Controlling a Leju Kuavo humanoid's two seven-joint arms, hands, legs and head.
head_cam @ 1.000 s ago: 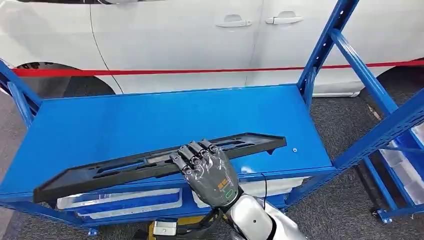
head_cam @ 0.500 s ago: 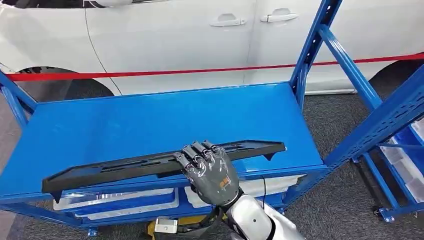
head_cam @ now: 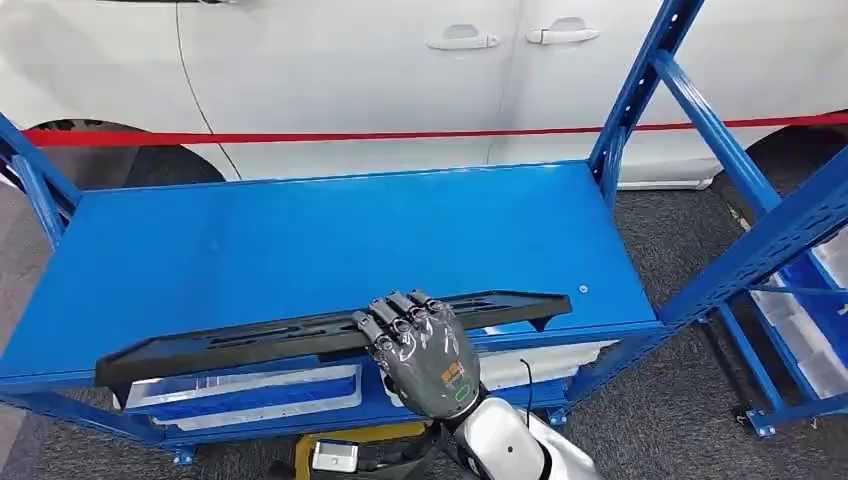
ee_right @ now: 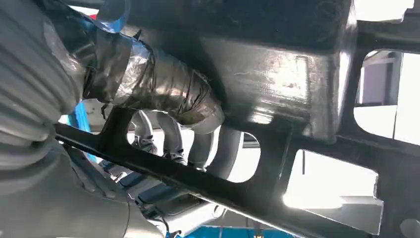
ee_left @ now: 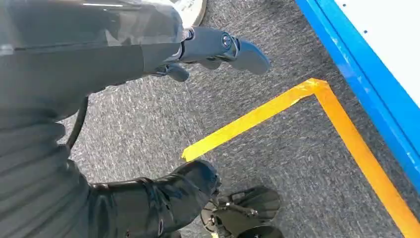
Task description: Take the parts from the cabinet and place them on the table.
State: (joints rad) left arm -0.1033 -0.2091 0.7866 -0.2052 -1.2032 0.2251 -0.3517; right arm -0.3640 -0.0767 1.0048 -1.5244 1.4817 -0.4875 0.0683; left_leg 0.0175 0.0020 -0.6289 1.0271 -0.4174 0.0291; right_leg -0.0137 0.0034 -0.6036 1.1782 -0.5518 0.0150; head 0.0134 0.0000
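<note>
One long black plastic part (head_cam: 320, 335) lies across the near edge of the blue table (head_cam: 300, 240), running from the left front corner region to well past the middle, its right end sitting a bit farther in than its left. The part is a flat frame with slots and openings cut through it. The right hand (head_cam: 415, 350) comes up from below in the head view and grips the part near its middle, its dark fingers (head_cam: 395, 312) curled over the top of the frame. In the right wrist view the thumb (ee_right: 158, 91), wrapped in shiny film, presses against the underside of the black part (ee_right: 277, 74), and the fingers (ee_right: 163, 136) show through one of the openings, so the frame is clamped between them.

The left hand (ee_left: 208, 49) hangs low over grey carpet, its fingers apart and holding nothing; yellow tape (ee_left: 297, 129) marks the floor below it, beside a blue edge (ee_left: 361, 84).

Behind the table a red strap (head_cam: 400, 135) stretches in front of a white car (head_cam: 400, 70). Blue rack uprights (head_cam: 640, 90) rise at the right, and pale bins (head_cam: 250, 395) sit on the level under the tabletop
</note>
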